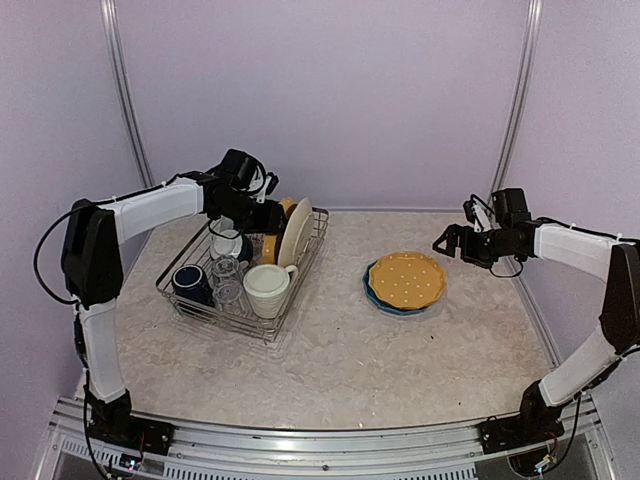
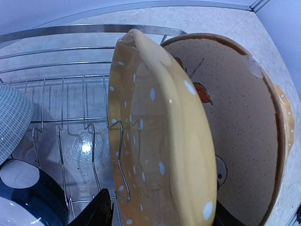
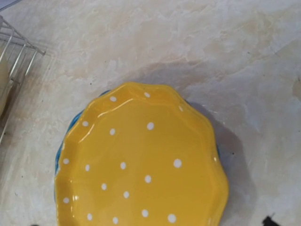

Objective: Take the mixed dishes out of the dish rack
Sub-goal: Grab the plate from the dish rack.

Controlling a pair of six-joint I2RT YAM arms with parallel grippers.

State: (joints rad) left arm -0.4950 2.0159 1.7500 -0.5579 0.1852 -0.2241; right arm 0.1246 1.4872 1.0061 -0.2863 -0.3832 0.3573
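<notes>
The dish rack (image 1: 305, 285) stands at the left of the table. In it are a large cream mug (image 1: 266, 288), a navy mug (image 1: 190, 282), clear glasses (image 1: 227, 275) and upright plates. My left gripper (image 1: 266, 216) reaches into the rack's far end. In the left wrist view its fingers (image 2: 98, 212) stand on either side of an upright yellow dotted plate (image 2: 160, 132), not yet closed onto it. A cream floral plate (image 2: 235, 117) leans behind it. My right gripper (image 1: 447, 243) is open and empty above a second yellow dotted plate (image 1: 406, 280), which lies on a blue plate (image 3: 60, 155).
A dark white-lined bowl (image 2: 26, 202) sits low in the rack left of the upright dotted plate. Wire tines (image 2: 120, 155) stand against the plate's face. Another yellow dotted rim (image 2: 288, 113) shows behind the cream plate. Purple walls close the back and sides.
</notes>
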